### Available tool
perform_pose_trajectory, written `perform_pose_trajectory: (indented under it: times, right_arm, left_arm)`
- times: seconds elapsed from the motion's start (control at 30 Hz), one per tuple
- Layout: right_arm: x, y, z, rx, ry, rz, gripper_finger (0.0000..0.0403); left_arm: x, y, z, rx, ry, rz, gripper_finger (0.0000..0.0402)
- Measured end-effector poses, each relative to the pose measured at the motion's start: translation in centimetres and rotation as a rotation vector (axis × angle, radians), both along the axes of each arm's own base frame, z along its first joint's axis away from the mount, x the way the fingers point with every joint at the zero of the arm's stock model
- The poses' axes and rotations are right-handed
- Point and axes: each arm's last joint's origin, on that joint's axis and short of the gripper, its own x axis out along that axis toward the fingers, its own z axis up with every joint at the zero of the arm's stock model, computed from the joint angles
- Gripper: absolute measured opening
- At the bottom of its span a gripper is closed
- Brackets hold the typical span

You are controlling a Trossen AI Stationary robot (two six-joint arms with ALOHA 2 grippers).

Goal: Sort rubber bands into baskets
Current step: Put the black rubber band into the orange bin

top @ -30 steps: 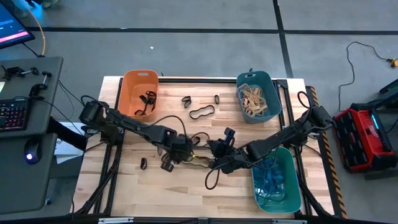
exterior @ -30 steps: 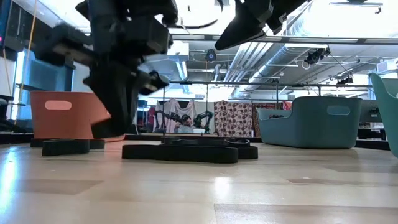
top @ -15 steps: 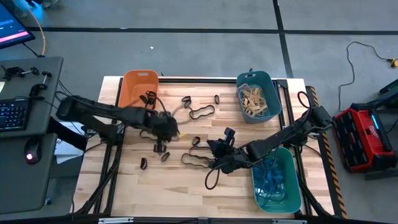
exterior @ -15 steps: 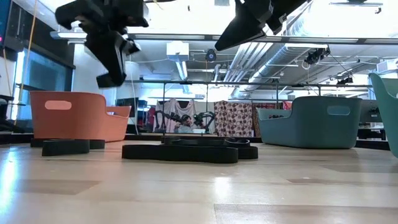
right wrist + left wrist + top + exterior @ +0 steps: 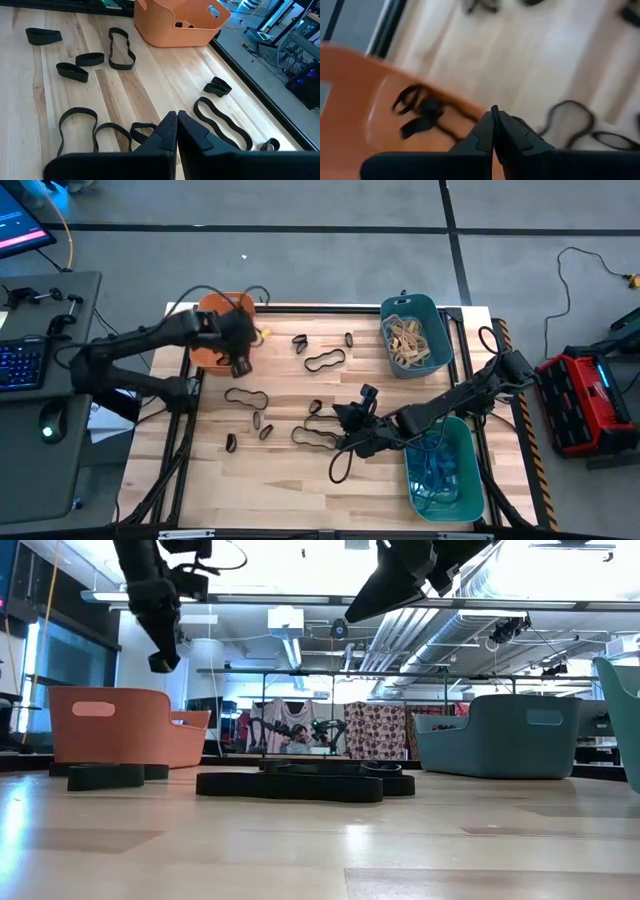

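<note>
The orange basket stands at the table's far left with black rubber bands inside. My left gripper hangs shut above its right rim; it shows high at the left of the low view. Loose black rubber bands lie flat over the table's middle. My right gripper hovers shut above them, holding nothing. The teal-blue basket holds tan bands. The green basket holds blue ones. My left gripper points steeply down with its fingertips together, clear of the basket. No band shows between them in the wrist view, and I cannot tell whether one is pinched there.
More black bands lie at the far middle and near left. A black cable loop hangs under the right arm. A desk with a keyboard stands left of the table, a red device on the floor to the right.
My left gripper has swung from the table's middle, beside the right gripper, up and toward the far left edge, to the orange basket's right rim. It rolled as it went and stayed shut. A wavy black band now shows where the arm was.
</note>
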Motion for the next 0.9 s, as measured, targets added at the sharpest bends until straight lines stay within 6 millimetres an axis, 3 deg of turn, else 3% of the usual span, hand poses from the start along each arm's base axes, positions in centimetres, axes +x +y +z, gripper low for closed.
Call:
perform_pose_trajectory:
  times: [0.27, 0.5, 0.9]
  right_arm:
    - [0.0, -0.1, 0.0, 0.001, -0.001, -0.003, 0.0000]
    - [0.2, -0.4, 0.0, 0.017, 0.003, -0.003, 0.0000]
    - [0.1, -0.4, -0.1, 0.015, 0.008, -0.003, 0.0000]
  left_arm:
    - [-2.2, 5.3, -1.1, -0.025, 0.076, 0.203, 0.0004]
    - [-3.3, 9.7, -4.0, -0.128, 0.197, 0.288, 0.0003]
    - [-3.5, 14.2, -8.7, -0.222, 0.276, 0.410, 0.0003]
